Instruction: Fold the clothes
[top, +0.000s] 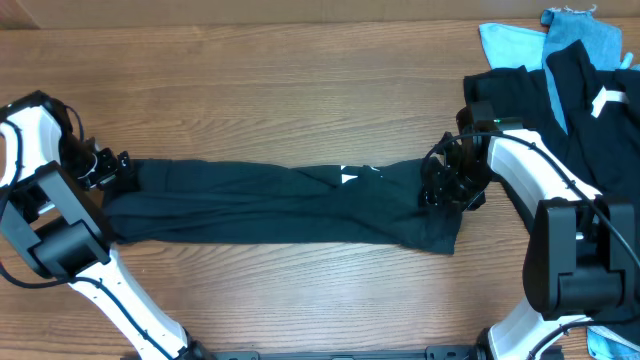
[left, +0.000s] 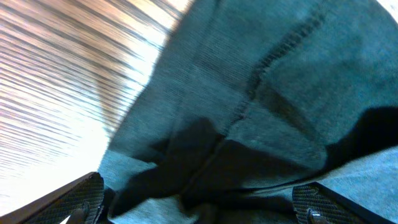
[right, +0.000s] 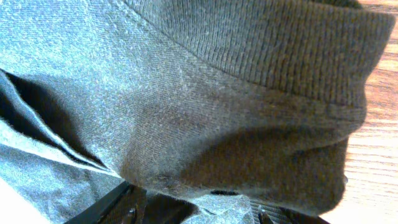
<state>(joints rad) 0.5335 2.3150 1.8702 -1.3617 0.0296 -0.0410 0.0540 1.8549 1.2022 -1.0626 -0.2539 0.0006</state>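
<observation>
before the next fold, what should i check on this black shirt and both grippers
1. left gripper open: ok.
2. right gripper free of the collar: cannot tell, cloth covers its fingers.
3. black shirt lies as a long strip on the table: ok.
4. strip smooth: not ok, creased mid-length.
5. strip apart from the clothes pile: cannot tell, right arm hides the gap.

left gripper (top: 124, 171) jaws wide apart, right gripper (top: 441, 186) jaws obscured
</observation>
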